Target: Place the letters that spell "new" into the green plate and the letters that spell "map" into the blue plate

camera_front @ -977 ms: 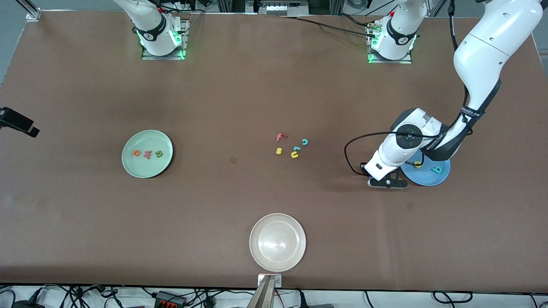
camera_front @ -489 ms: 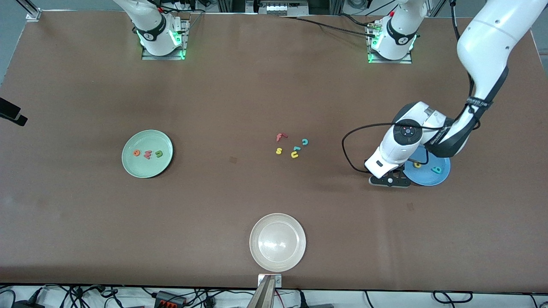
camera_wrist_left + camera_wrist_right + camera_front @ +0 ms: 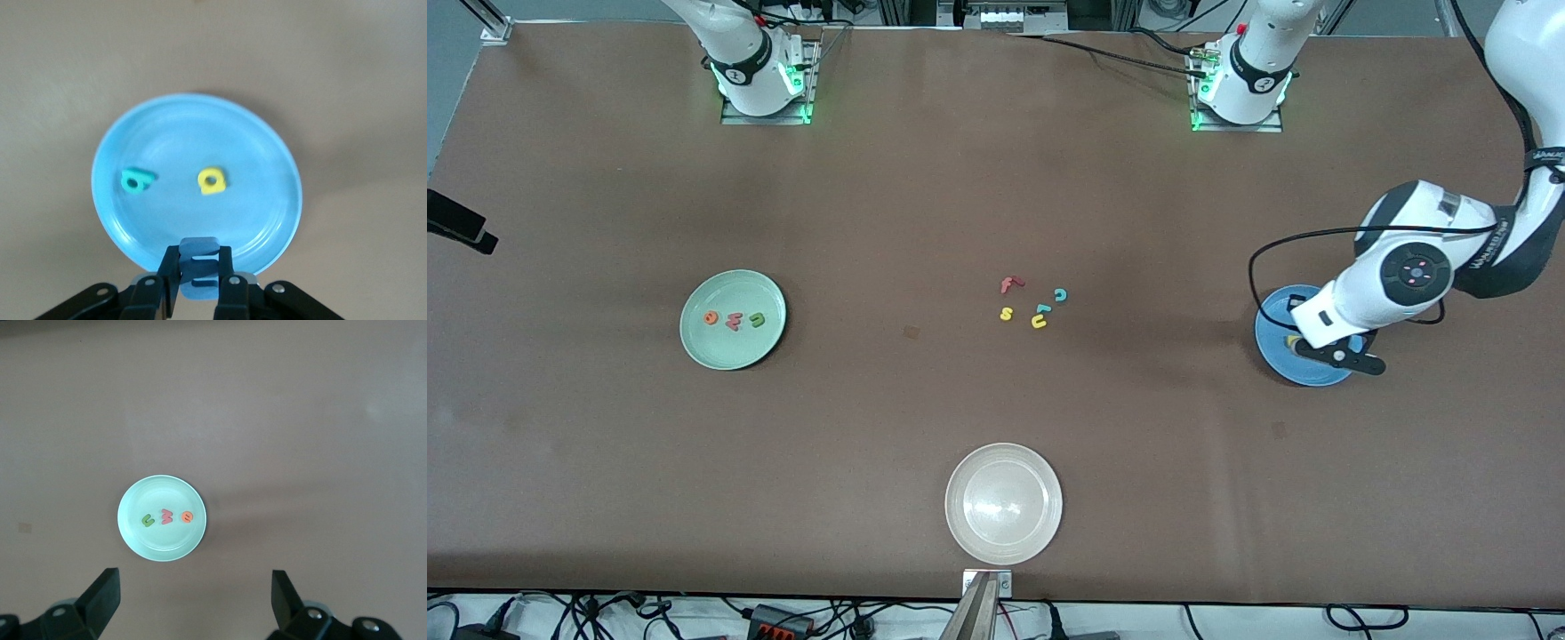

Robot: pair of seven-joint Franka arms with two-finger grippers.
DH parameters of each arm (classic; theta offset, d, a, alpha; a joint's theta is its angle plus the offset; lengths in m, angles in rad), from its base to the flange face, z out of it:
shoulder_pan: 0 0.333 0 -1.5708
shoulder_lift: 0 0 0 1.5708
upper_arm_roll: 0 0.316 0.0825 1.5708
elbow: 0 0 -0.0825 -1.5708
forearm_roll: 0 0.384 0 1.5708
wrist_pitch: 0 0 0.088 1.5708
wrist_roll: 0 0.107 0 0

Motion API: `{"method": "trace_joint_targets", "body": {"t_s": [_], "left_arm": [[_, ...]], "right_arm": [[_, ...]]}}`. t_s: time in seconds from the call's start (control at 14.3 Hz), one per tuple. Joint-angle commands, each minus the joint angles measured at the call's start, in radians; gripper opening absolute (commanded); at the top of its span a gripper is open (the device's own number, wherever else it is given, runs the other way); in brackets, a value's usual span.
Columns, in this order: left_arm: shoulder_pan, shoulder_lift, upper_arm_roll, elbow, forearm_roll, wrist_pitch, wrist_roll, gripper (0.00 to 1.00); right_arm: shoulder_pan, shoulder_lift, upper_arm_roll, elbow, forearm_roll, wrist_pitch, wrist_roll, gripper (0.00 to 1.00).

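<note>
Blue plate: yellow "a", teal "p"

Brown table bears green plate, blue plate, beige plate, loose letters

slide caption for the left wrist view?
Left gripper holds the blue "m" over the blue plate, which already contains the yellow "a" and teal "p".

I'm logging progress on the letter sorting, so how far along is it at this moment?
"New" looks done: the orange e, salmon w and green n lie in the green plate. In the blue plate, the teal p and yellow a are down. The left gripper over it pinches the blue m, still to drop. The right gripper waits open over the table's left edge.
</note>
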Motion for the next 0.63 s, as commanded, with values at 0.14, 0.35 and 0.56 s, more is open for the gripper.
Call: {"method": "trace_joint_targets", "body": {"t_s": [0.14, 0.35, 0.56], "left_arm": [[0.056, 0.056, -0.024, -0.028, 0.009, -0.004, 0.002, 0.24], [0.058, 0.059, -0.024, -0.024, 0.010, 0.004, 0.002, 0.39], [0.058, 0.059, -0.025, -0.021, 0.008, 0.004, 0.001, 0.69]], "right_arm": [[-0.003, -0.135, 0.013, -0.191, -0.022, 0.092, -0.016, 1.00], [-0.011, -0.124, 0.010, -0.182, -0.020, 0.075, -0.016, 1.00], [-0.008, -0.115, 0.010, -0.181, -0.016, 0.061, -0.013, 1.00]]}}
